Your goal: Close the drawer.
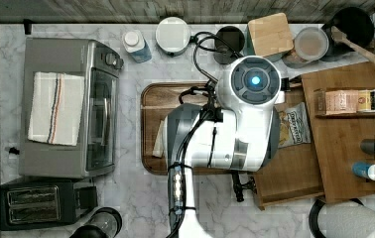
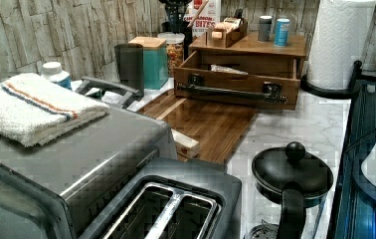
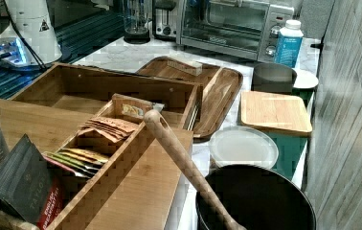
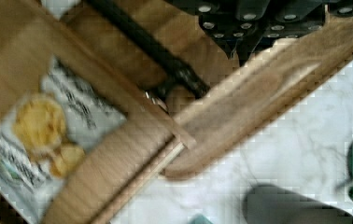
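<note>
Item: medium-brown shallow wooden drawer (image 2: 235,84) with thin side walls, flat front panel and a long dark bar handle (image 2: 231,91), standing pulled out from under the flat wooden cabinet top (image 2: 270,46) that carries small bottles and a compartmented caddy. Position: in the top view the open box projects from the cabinet toward the top view's left, its front panel running near-to-far beside the right rim of the dark rounded-corner wooden tray (image 1: 152,101) on the white marble surface (image 1: 141,198). Contents: one printed snack bag (image 1: 291,125), lying flat inside. Long axis of the front panel and handle: crosswise to the closing direction, so the travel needed is toward the top view's right, into the cabinet. Arm: one white robot arm (image 1: 235,124), its wrist hanging over the junction of tray and drawer. In the wrist view the dark fingers (image 4: 240,44) sit above the tray side of the handle, outside the box, apparently apart from the panel. Finger state: nearly pressed together. Judgement: the fingers lie on the correct side for a push; contact with the front panel is not yet made, and the drawer is fully open.
</note>
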